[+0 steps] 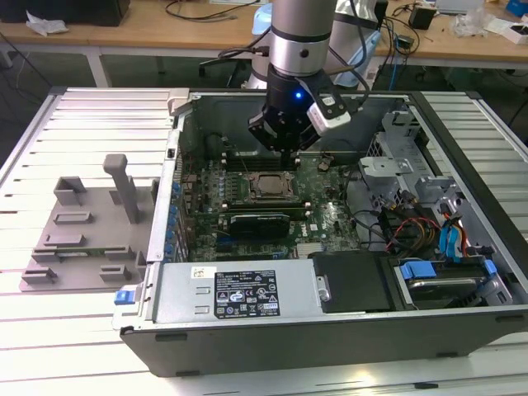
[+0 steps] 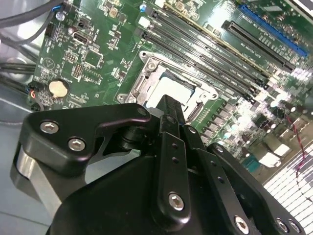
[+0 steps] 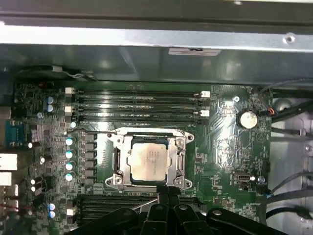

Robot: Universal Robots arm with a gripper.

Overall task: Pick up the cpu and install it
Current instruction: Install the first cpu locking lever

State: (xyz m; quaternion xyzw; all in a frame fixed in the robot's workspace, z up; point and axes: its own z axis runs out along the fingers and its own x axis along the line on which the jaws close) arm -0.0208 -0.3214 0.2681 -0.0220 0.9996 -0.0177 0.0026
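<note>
Slatted table holds an open computer case; the cpu sits in its socket, apparently placed, with the gripper closed and empty by the socket's edge.

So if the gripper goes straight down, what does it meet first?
The gripper likely meets the edge of the silver metal socket frame, beside the silvery-grey square cpu seated in it; depth unclear.
</note>
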